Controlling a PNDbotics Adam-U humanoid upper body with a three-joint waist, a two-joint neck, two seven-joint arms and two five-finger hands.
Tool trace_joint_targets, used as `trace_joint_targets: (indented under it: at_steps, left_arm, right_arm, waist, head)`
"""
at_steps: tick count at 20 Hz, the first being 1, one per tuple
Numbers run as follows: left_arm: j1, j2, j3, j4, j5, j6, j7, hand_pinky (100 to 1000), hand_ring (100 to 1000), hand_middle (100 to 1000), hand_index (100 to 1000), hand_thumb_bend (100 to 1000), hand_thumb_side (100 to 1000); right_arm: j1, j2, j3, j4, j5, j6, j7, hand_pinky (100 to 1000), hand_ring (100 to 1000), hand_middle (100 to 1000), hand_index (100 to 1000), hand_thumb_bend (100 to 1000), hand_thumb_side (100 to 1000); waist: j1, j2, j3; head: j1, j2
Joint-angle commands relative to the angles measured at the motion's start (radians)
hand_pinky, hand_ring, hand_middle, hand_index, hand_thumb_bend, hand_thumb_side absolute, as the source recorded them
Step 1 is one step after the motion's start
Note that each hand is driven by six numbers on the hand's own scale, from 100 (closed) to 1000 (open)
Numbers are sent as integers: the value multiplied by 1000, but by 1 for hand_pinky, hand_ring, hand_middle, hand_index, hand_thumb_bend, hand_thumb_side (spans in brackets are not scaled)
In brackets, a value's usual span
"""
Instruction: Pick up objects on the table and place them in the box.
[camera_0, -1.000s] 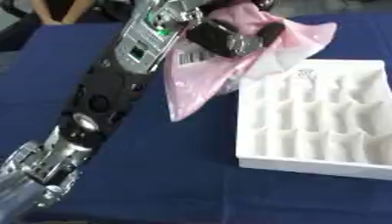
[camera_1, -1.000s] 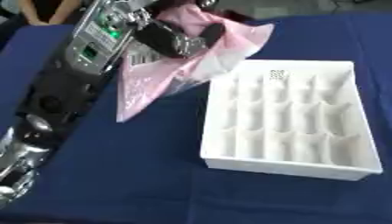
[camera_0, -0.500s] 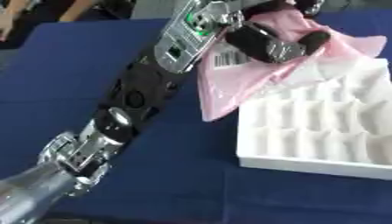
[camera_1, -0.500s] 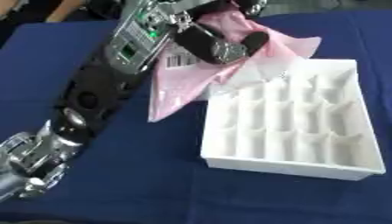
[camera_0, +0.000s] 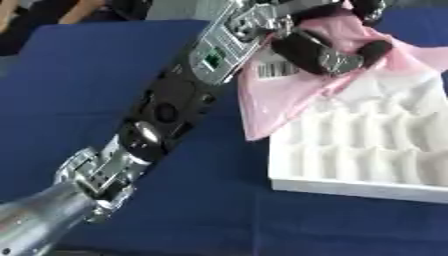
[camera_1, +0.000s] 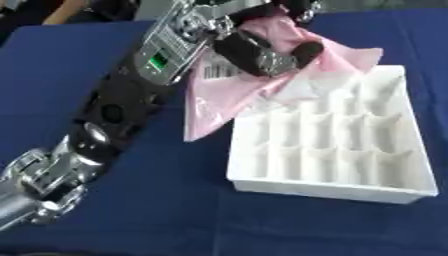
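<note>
Moved since earlier frame: left hand (camera_1: 262, 47) carried pink bag (camera_1: 254, 92) rightward, now overhanging white divided box (camera_1: 337, 150). Fingers curled round bag's top; bag dangles over far-left compartments, apparently for lowering. Blue worktop (camera_1: 157, 200) beneath.

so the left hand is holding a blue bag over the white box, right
Not quite: the bag is pink, not blue; blue is the tablecloth. The right eye view shows it best. The rest holds: the left hand has its fingers curled on the bag, which hangs partly over the far left corner of the white box.
</note>
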Motion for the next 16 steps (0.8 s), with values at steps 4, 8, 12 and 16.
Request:
trace_joint_targets:
  at_steps: [4,8,12,16]
  left_arm:
    - [-41,-21,-17,52,-65,-97,-37,100,100,100,100,100,291]
    - [-47,-35,-22,82,-98,-121,-23,100,100,100,100,100,289]
    - [-46,-41,-26,97,-121,-134,-8,100,100,100,100,100,278]
    - [-45,-43,-27,105,-145,-147,13,100,100,100,100,100,260]
  right_arm:
    - [-33,0,-6,-16,-1,-11,-7,523,653,770,939,100,821]
    - [-45,4,-8,-16,0,-13,-13,524,653,767,938,100,821]
    - [-49,5,-8,-16,1,-13,-14,525,653,767,938,100,822]
    - [-51,6,-7,-16,1,-13,-13,525,653,766,938,100,820]
  waist:
    - [-3,-3,-25]
    - [1,5,-37]
    - [2,7,-40]
    - [2,8,-40]
  head:
    - [25,-1]
    - [28,-1]
    - [26,-1]
    - [24,-1]
